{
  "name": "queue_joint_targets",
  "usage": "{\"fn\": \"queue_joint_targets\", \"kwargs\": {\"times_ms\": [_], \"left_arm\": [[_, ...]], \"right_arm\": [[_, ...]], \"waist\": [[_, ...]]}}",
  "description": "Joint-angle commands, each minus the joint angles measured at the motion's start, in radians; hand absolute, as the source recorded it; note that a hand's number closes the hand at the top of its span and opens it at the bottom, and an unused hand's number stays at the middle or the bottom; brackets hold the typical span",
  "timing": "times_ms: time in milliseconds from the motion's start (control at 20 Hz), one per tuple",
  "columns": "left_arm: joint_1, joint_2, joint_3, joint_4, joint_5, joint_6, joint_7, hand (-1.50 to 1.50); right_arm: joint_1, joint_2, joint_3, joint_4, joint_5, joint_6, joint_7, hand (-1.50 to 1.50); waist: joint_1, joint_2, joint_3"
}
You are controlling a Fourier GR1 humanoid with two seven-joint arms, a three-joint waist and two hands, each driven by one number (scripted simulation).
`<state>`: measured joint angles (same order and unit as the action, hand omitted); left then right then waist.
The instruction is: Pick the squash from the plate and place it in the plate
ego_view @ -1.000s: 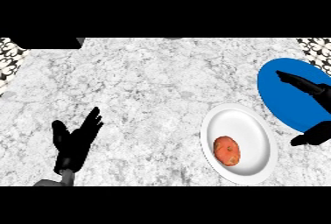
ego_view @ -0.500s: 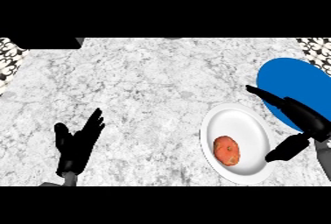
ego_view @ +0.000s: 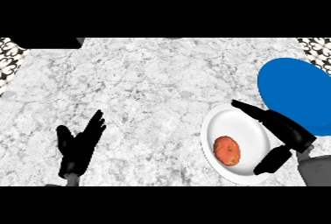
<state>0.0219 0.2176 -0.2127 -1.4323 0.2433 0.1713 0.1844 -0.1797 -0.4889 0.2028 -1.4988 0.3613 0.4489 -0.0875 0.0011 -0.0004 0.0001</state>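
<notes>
An orange squash (ego_view: 226, 150) lies on the white plate (ego_view: 227, 122) at the lower right of the head view. My right hand (ego_view: 288, 131) hangs over that plate's right side, open, fingers stretched toward the upper left and thumb low beside the squash; it does not touch the squash. A blue plate (ego_view: 294, 81) sits behind it at the right edge, partly covered by the hand. My left hand (ego_view: 79, 148) rests open at the lower left, fingers up.
The marble counter (ego_view: 149, 87) spreads across the view. A dark object (ego_view: 48, 42) sits at the top left corner, and patterned tiles (ego_view: 9, 54) show at the left and right top edges.
My right hand has moved left and down from over the blue plate to over the white plate, closing in on the squash. The left hand has stayed put.
</notes>
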Motion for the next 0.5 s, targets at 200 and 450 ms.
{"fn": "queue_joint_targets", "kwargs": {"times_ms": [200,450], "left_arm": [[-0.005,-0.041,0.033,0.013,-0.054,-0.035,0.021,0.0],[-0.026,-0.025,0.088,0.045,-0.023,-0.102,0.0,0.0]], "right_arm": [[0.081,0.097,-0.002,-0.041,0.111,0.011,-0.011,-1.5],[0.062,0.098,-0.009,-0.042,0.205,-0.017,0.026,-1.5]], "waist": [[0.0,0.0,0.0],[0.0,0.0,0.0]]}}
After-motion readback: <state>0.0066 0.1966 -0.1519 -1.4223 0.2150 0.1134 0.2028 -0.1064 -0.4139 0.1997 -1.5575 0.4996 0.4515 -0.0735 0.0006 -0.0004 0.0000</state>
